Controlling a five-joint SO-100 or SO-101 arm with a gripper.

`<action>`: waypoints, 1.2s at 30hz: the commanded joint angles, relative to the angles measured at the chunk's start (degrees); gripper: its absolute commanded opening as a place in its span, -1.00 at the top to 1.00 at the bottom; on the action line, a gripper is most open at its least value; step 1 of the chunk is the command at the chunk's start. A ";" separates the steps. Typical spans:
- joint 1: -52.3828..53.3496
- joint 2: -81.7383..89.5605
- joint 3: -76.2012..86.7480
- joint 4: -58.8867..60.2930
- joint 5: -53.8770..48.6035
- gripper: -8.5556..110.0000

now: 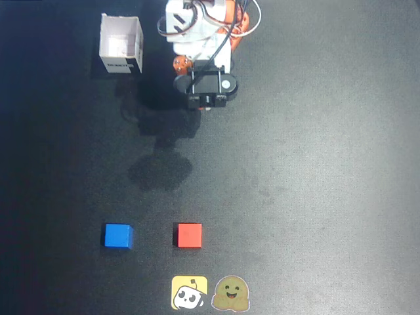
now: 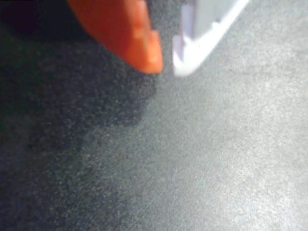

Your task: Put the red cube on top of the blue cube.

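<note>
In the overhead view the red cube [image 1: 189, 235] sits on the dark table near the front, with the blue cube [image 1: 118, 235] to its left; a gap nearly two cubes wide separates them. The arm is folded at the back of the table, and its gripper [image 1: 203, 104] points down there, far from both cubes. The wrist view shows the gripper [image 2: 167, 62] close up: the orange fingertip [image 2: 147, 50] and the white fingertip [image 2: 190, 57] are nearly together with nothing between them, just above bare table. Neither cube appears in the wrist view.
A white open box [image 1: 121, 44] stands at the back left, beside the arm's base [image 1: 197, 26]. Two cartoon stickers [image 1: 210, 293] lie at the front edge, just below the red cube. The arm's shadow falls on the table's middle.
</note>
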 commanded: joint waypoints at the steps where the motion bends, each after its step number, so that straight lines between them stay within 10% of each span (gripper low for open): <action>1: -0.18 0.62 -0.18 0.18 -0.44 0.85; 36: -0.53 -35.07 -34.89 0.97 6.06 0.85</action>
